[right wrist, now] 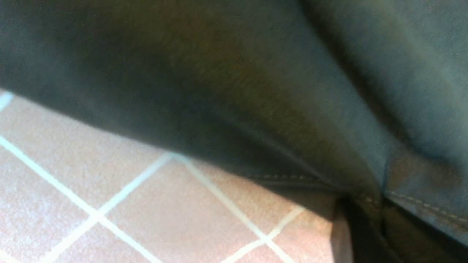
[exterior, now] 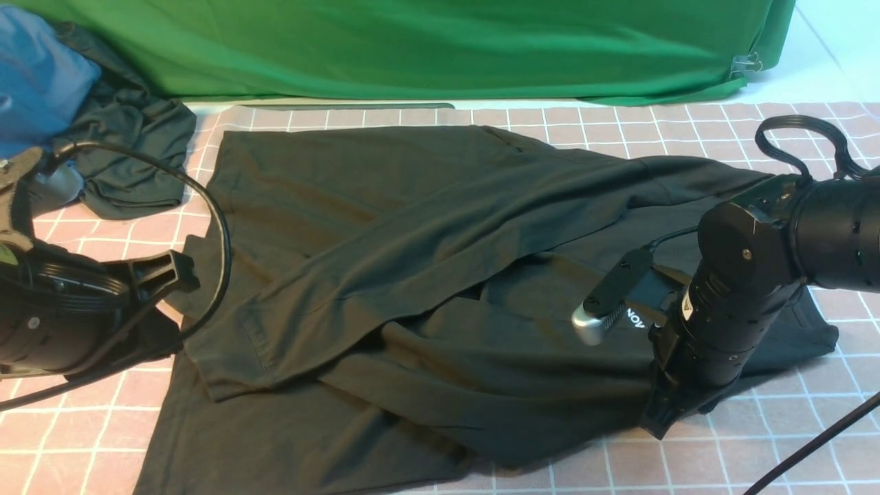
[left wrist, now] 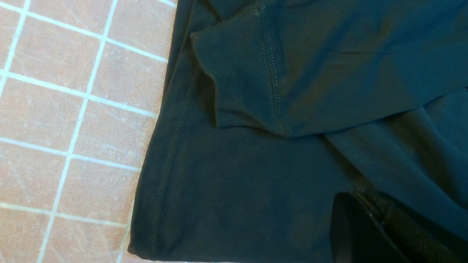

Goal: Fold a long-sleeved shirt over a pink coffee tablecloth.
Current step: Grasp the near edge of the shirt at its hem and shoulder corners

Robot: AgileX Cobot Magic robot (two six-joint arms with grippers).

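Observation:
The black long-sleeved shirt lies spread over the pink coffee tablecloth. One sleeve is laid across the shirt's body, with its ribbed cuff near the left hem. My left gripper is shut and empty, held above the shirt. My right gripper points down at the shirt's front right edge. It is closing on the stitched hem, which rises slightly off the cloth.
A bright green cloth hangs along the back. A blue garment and a dark grey-green garment lie bunched at the back left. A black cable loops from the left arm over the shirt's edge.

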